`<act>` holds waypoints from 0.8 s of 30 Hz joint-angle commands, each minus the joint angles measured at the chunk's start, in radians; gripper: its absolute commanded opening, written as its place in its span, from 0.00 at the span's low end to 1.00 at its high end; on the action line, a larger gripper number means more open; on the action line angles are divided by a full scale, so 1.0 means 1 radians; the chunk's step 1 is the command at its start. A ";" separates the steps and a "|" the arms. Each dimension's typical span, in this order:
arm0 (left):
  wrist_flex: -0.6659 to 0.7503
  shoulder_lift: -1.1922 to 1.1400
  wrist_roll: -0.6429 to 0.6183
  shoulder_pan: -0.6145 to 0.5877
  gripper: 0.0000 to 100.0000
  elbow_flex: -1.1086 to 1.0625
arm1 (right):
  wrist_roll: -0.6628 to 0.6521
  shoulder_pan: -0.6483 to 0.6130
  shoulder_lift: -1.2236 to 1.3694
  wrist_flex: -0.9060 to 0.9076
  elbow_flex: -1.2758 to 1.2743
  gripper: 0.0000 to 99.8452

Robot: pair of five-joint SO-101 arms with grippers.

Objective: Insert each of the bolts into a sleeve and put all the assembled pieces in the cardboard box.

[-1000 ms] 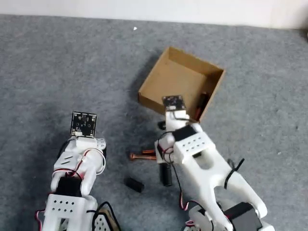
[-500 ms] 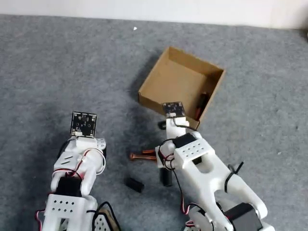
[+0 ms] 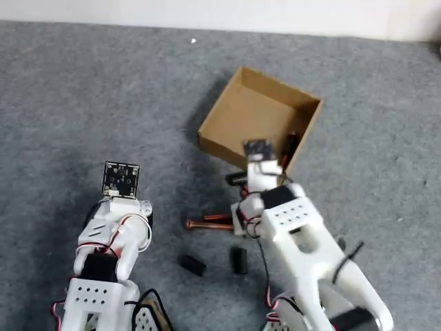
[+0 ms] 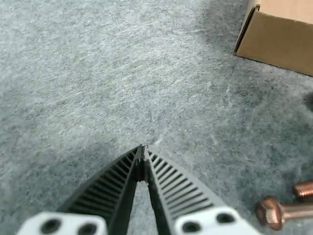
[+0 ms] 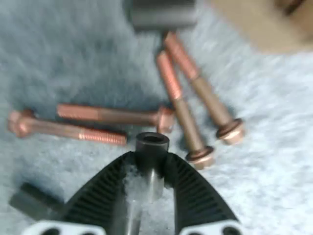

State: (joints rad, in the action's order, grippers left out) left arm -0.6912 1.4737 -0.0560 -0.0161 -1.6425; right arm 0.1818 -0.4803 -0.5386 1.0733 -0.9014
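My right gripper (image 5: 151,157) is shut on a black sleeve (image 5: 152,145), held upright above the grey carpet. Just beyond it lie several copper bolts (image 5: 112,115), two crosswise and two lengthwise (image 5: 185,111). More black sleeves lie loose: one past the bolts (image 5: 164,12) and one near the gripper's base (image 5: 28,202). From above, the right arm (image 3: 284,214) stands over the bolts (image 3: 207,222), close to the cardboard box (image 3: 303,131). A dark assembled piece (image 3: 291,143) lies inside the box. My left gripper (image 4: 142,157) is shut with nothing in it, low over bare carpet.
Two loose sleeves (image 3: 192,265) (image 3: 238,260) lie on the carpet between the arms, and a third (image 3: 236,178) sits by the box's front wall. A corner of the box (image 4: 279,36), one bolt head and the threaded end of another bolt show in the left wrist view.
The right arm has swung to the right and a little toward the box, uncovering the sleeve on the carpet beneath it. The left arm has stayed put.
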 commanded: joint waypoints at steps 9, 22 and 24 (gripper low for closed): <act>-0.210 -0.001 -0.005 0.002 0.01 0.246 | -0.006 0.191 -0.487 -0.018 -0.102 0.01; -0.508 -0.360 -0.032 0.295 0.01 0.702 | 0.137 0.461 -0.518 -0.283 -0.291 0.01; -0.528 -0.529 -0.029 0.352 0.01 0.786 | 0.143 0.498 -0.518 -0.283 -0.291 0.01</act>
State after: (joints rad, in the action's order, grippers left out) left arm -1.1807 1.2252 -0.0836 0.2279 -1.0380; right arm 0.3015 -0.0414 -1.0296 0.8201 -1.1976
